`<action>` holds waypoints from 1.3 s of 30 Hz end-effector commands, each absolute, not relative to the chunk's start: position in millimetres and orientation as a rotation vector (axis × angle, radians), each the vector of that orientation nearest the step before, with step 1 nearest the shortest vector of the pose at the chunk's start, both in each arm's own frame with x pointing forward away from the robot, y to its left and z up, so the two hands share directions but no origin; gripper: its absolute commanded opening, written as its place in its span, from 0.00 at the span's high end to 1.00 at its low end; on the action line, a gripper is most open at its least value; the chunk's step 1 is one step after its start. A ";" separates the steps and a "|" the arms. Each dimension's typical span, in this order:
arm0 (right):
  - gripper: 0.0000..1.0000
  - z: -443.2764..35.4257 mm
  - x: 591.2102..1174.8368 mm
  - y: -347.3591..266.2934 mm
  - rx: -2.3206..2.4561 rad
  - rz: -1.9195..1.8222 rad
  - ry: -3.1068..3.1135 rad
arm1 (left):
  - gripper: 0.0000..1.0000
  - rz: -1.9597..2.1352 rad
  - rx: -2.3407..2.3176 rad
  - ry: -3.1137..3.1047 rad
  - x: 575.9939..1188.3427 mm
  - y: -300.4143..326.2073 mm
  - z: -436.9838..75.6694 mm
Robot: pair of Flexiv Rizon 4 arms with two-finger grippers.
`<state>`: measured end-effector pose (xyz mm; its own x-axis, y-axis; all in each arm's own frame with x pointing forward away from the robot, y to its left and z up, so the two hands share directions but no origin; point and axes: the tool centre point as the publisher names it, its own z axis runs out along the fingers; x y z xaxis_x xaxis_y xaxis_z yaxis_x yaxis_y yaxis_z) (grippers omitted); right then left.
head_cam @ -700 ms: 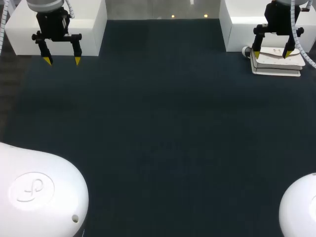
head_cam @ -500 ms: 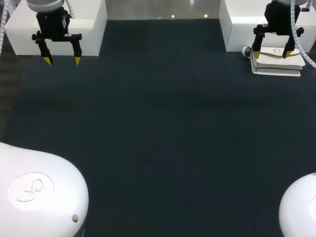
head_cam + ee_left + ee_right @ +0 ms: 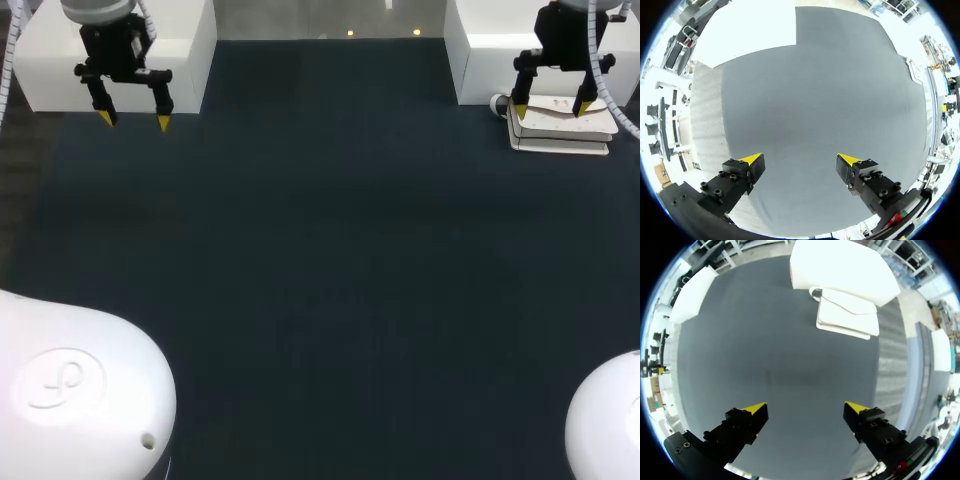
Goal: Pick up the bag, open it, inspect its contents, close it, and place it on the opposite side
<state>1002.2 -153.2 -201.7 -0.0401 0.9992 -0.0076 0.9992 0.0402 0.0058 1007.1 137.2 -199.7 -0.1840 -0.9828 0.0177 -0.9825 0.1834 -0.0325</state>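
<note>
A flat white bag (image 3: 560,130) lies on the dark table mat (image 3: 320,260) at the far right, against a white box (image 3: 490,60). My right gripper (image 3: 550,110) hangs open above the mat, overlapping the bag in the head view. In the right wrist view the bag (image 3: 847,315) lies well ahead of the open right gripper (image 3: 806,409), with nothing between the fingers. My left gripper (image 3: 135,120) is open at the far left, in front of another white box (image 3: 180,50). The left wrist view shows the left gripper (image 3: 801,161) open over bare mat.
Two white boxes stand at the far corners: the left box (image 3: 755,25) ahead of my left gripper, the right box (image 3: 840,270) behind the bag. The dark mat (image 3: 780,350) covers the table between them.
My left gripper has shifted slightly to the right. The right arm and the bag have not moved.
</note>
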 end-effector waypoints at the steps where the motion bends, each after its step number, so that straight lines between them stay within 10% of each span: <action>1: 0.00 -206.4 1007.4 -161.4 2.175 0.011 2.271 | 0.00 -0.148 -1.801 2.535 998.2 135.1 -208.6; 39: 0.00 -280.5 1074.5 -293.7 2.554 0.416 2.183 | 0.00 -1.115 -0.269 2.744 1032.3 72.7 -265.0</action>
<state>1061.8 -285.5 -277.3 0.1477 0.9409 0.3048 0.9872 -0.1590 0.0125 1024.5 71.3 -257.8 -0.9570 -0.2803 -0.0747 -0.1982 0.8199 -0.5371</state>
